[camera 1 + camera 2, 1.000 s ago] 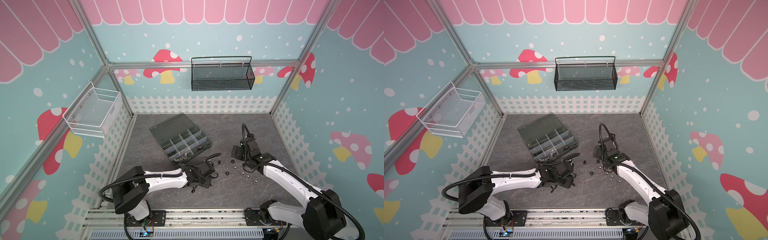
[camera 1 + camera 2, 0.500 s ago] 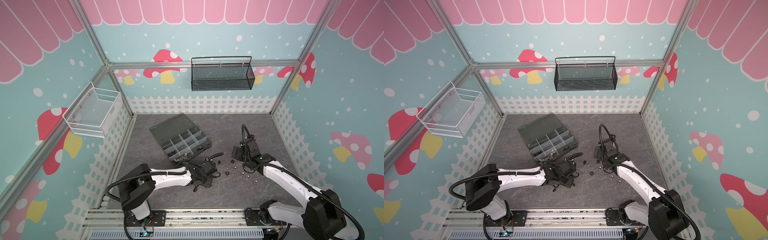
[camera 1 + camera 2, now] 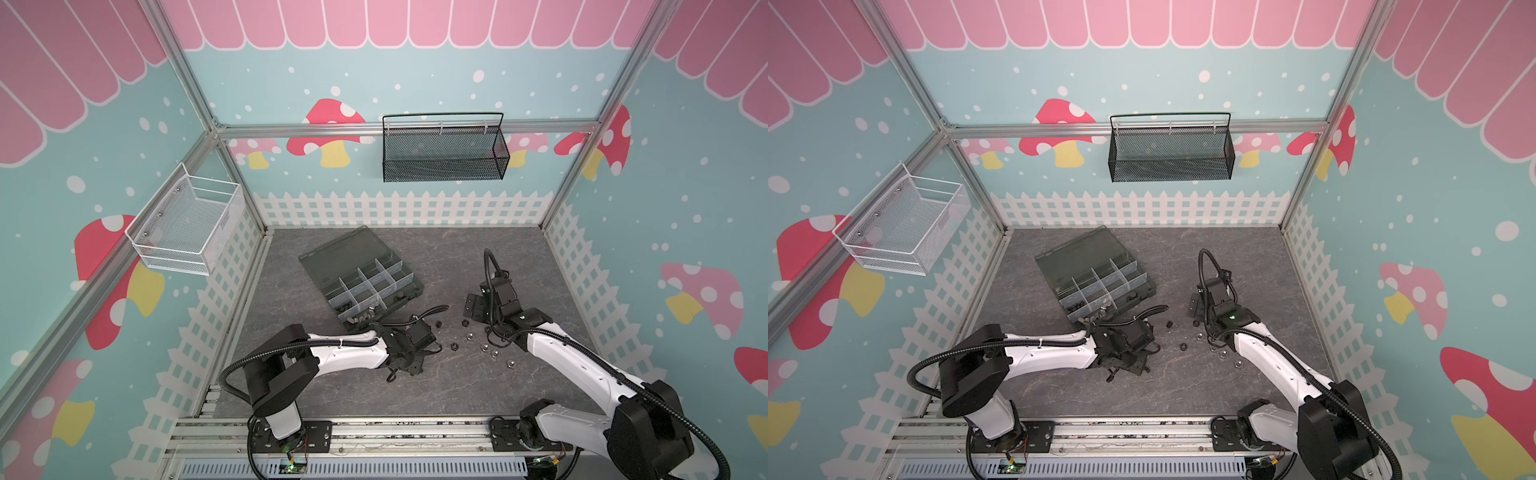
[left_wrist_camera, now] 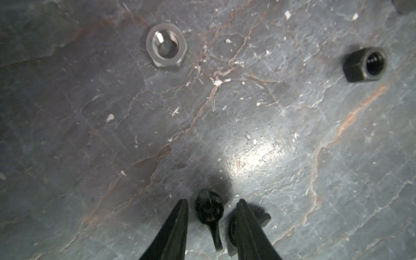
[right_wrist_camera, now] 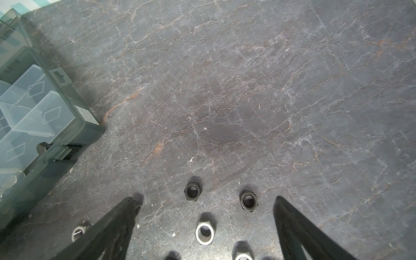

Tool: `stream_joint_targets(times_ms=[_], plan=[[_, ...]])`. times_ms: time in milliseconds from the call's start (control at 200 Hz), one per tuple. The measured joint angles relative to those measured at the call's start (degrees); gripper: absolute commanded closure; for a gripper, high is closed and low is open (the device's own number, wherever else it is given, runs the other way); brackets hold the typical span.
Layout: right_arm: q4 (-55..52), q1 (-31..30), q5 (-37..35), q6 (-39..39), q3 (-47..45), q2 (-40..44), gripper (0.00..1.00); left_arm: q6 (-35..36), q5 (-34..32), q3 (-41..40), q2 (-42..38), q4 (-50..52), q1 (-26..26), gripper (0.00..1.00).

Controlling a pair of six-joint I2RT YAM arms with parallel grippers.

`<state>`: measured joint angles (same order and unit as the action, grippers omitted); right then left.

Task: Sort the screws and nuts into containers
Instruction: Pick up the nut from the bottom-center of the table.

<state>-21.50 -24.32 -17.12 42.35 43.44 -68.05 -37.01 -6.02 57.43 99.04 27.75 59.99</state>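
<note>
The dark grey organizer box (image 3: 361, 278) lies open, its whitish-divided containers (image 5: 33, 105) holding small pieces. One of them looks like a black screw (image 5: 42, 147). Loose nuts lie in front of it, both black hex nuts (image 3: 454, 345) and silver nuts (image 3: 494, 353). My left gripper (image 4: 212, 202) is low over the table. It is open, with a black winged nut (image 4: 209, 209) between its fingers and a gap on each side. My right gripper (image 5: 206, 201) stands wide open over two black hex nuts (image 5: 192, 191) and a silver nut (image 5: 204, 231), holding nothing.
A silver hex nut (image 4: 166, 48) and a black hex nut (image 4: 364, 65) lie ahead of the left gripper. A black mesh basket (image 3: 442, 153) hangs on the back wall and a white wire basket (image 3: 187, 226) on the left wall. The box's lid (image 3: 345, 249) lies flat behind it.
The left arm has reached further right toward the loose nuts, and its jaws have narrowed around the winged nut. The right arm has not moved.
</note>
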Motion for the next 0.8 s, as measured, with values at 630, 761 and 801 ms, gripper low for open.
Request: stream_joint_targets(times_ms=[630,761,801], plan=[[0.1,0.0,0.0,0.0,-0.3,0.0,0.03,1.7,-3.1,2.9,2.9,3.1,-0.3,0.90],[0.1,0.0,0.0,0.0,-0.3,0.0,0.03,1.7,-3.5,2.9,2.9,3.1,-0.3,0.98],[0.1,0.0,0.0,0.0,-0.3,0.0,0.03,1.7,-3.6,2.9,2.8,3.0,-0.3,1.00]])
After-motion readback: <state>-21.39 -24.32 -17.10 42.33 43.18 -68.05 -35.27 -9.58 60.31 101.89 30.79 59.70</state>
